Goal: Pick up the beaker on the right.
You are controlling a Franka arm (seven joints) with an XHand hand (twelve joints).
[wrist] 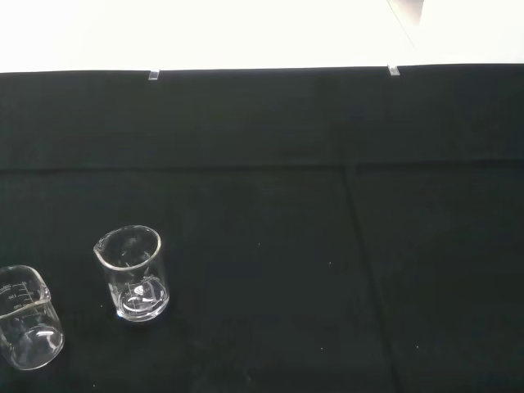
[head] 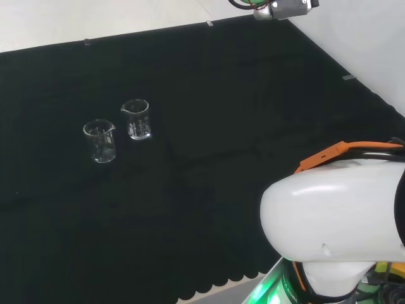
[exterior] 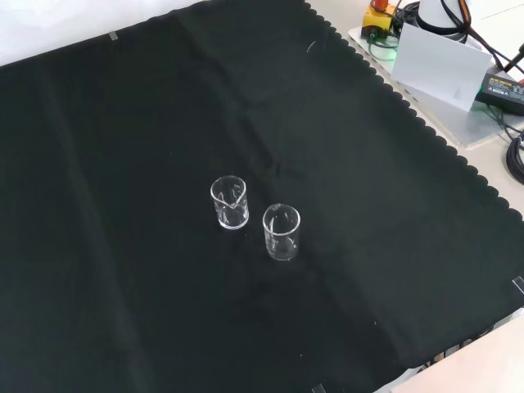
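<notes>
Table, black cloth, two clear beakers

We record the table [exterior: 123, 123] under its cloth, then two upright beakers near each other, apart: in the head view the right beaker [head: 136, 119] sits just beyond the left beaker [head: 100, 140]. We cannot tell the robot hand's state.

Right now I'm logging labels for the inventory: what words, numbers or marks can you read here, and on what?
Nothing can be read.
Left beaker: faint white scale marks on the glass, too small to read.
Right beaker: faint white marks, too blurred to read.
Black box beside the cloth in the front view: a strip of print, too small to read.
</notes>
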